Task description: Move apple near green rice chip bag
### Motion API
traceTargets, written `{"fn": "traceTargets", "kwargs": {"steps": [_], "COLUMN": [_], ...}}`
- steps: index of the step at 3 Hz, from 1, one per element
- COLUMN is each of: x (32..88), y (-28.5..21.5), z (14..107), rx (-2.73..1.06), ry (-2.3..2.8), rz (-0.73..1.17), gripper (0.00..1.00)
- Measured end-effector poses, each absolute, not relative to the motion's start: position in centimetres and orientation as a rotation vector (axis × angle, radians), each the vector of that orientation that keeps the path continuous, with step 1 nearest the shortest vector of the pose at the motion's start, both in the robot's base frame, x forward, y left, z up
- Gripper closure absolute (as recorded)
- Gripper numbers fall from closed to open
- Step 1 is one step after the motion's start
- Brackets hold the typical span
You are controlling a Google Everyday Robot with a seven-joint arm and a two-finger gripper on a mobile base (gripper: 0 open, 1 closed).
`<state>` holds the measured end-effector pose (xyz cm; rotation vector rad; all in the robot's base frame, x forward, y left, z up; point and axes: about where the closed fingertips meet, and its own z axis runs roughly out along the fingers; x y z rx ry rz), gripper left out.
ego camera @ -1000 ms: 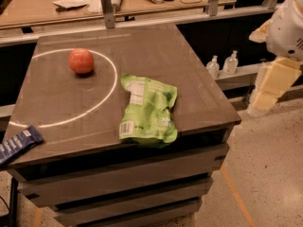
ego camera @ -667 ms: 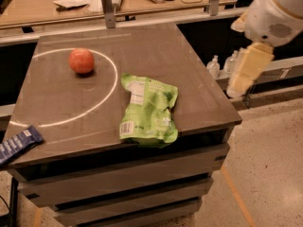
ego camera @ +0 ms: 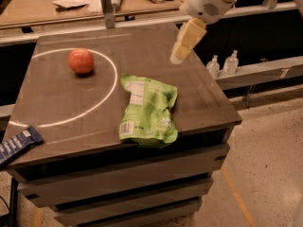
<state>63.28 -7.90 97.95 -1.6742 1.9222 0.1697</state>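
The apple (ego camera: 81, 61) sits on the far left part of the desk (ego camera: 203, 93), inside a white ring (ego camera: 111, 86) marked on the top, and well apart from the green rice chip bag (ego camera: 147, 110), which lies crumpled near the front edge. The main risk is probably the apple's shape: being round and smooth, it would likely roll away if it were met off-centre or from too shallow an angle, and there is nothing on the left side to stop it. The gripper (ego camera: 177, 56) hangs above the far right part of the desk with nothing in it; how far open it is cannot be told. To reach the fruit it has to cross leftward, and a low path could catch the bag and push it toward the edge. Setting the apple down by the bag carries its own hazard, since the foil is uneven and the edge is close, so a release from height might send it rolling off.
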Motion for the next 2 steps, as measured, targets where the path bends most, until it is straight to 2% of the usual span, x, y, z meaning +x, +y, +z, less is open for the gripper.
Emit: {"fn": "traceTargets", "kwargs": {"steps": [2], "x": [70.8], "y": [4.3], "z": [95.2], "rx": [-1.595], "ry": [1.787], "rz": [0.428], "gripper": [0.00]}}
